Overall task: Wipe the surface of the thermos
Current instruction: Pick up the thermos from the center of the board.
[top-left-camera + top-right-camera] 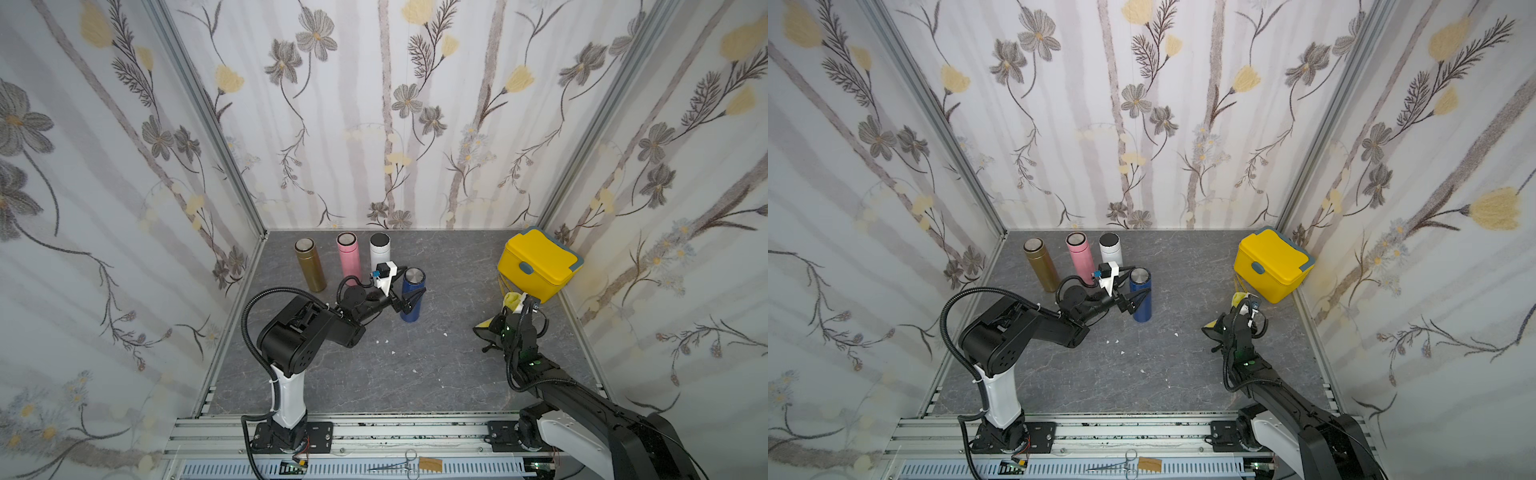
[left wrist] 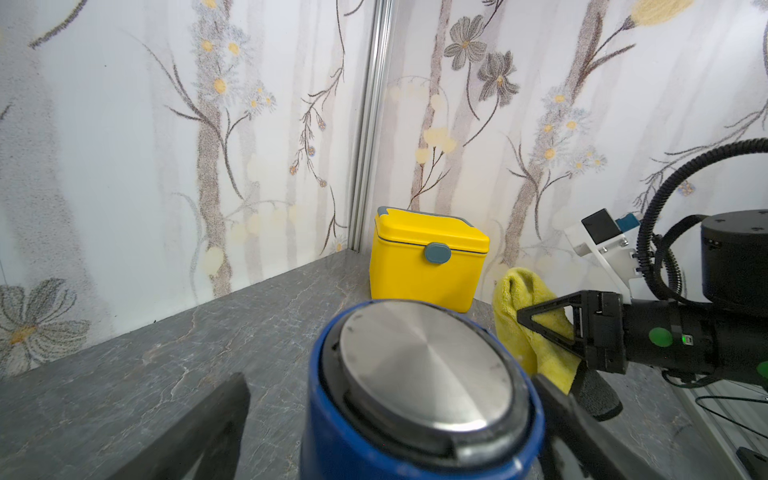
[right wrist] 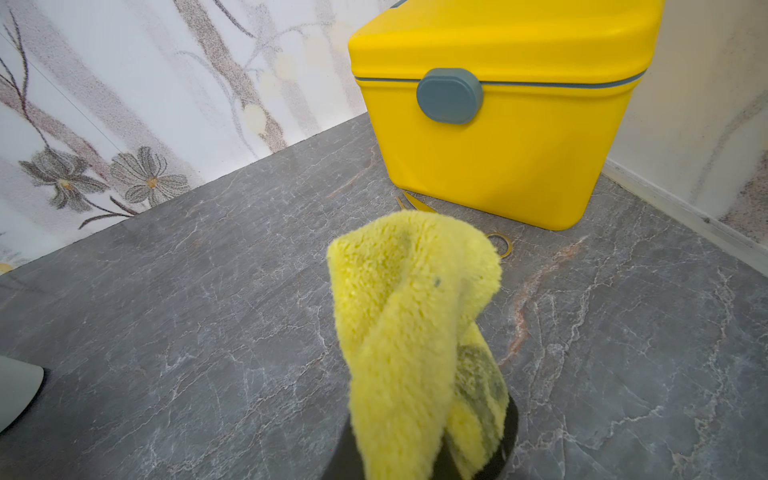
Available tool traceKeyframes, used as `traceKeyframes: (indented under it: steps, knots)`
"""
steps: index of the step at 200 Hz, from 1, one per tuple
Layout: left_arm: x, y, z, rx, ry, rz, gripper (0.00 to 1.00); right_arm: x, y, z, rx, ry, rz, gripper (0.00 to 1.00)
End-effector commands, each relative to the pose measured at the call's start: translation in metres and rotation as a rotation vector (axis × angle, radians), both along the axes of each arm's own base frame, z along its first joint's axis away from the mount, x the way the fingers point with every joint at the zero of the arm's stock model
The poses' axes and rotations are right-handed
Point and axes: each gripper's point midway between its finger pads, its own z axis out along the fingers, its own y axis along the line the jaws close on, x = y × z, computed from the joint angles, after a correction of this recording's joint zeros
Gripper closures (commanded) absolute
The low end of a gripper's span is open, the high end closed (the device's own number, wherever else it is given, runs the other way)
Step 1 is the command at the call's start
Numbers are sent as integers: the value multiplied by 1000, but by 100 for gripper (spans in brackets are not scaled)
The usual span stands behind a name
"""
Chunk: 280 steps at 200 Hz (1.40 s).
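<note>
I have the left pincer (image 1: 409, 300) spread wide around the blue thermos (image 1: 412, 297), one finger on each side of the bottle's body just below its steel cap; from the left wrist view the thermos (image 2: 419, 399) fills the gap between the fingers (image 2: 199, 432), but I cannot tell whether either finger touches it. The thermos stands upright on the grey counter (image 1: 415, 365). Behind my left pincer, toward the back wall, three more bottles stand upright in a row: a gold one (image 1: 311, 266), a pink one (image 1: 349, 257) and a white one (image 1: 380, 249) with a dark cap. My right pincer (image 1: 515, 305) is closed on a yellow cloth (image 3: 411, 332), which bunches up past the fingertips and drapes down over them; it sits well apart from the thermos, off toward the right side wall. Just beyond that pincer is a yellow box (image 1: 538, 264) with a grey-blue latch, its lid shut, set in the far corner. In the right wrist view a thin yellowish strap with a small ring (image 3: 498, 243) lies on the counter between the cloth and the box. A few small white scraps (image 1: 384, 341) dot the counter nearer the arm bases.
</note>
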Motion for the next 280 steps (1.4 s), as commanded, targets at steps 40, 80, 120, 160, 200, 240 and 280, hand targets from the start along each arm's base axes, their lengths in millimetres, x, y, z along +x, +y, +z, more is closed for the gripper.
traceKeyframes:
  steps: [40,80,120,160,200,240,280]
  knots:
    - [17,-15,-7,42,11,-14,0,3,1,8,8,-33,2,100]
    - [26,-22,-14,69,24,-8,3,4,2,8,8,-32,3,100]
    - [27,-25,-11,74,11,-3,6,4,2,8,9,-32,5,100]
    - [24,-28,0,79,-12,8,7,4,2,8,8,-31,6,100]
    - [25,-34,5,97,-29,20,10,4,3,9,7,-31,7,100]
    - [29,-35,-1,105,-26,35,51,4,3,8,8,-31,8,100]
    - [7,-14,29,-5,-23,63,100,5,3,8,7,-28,9,100]
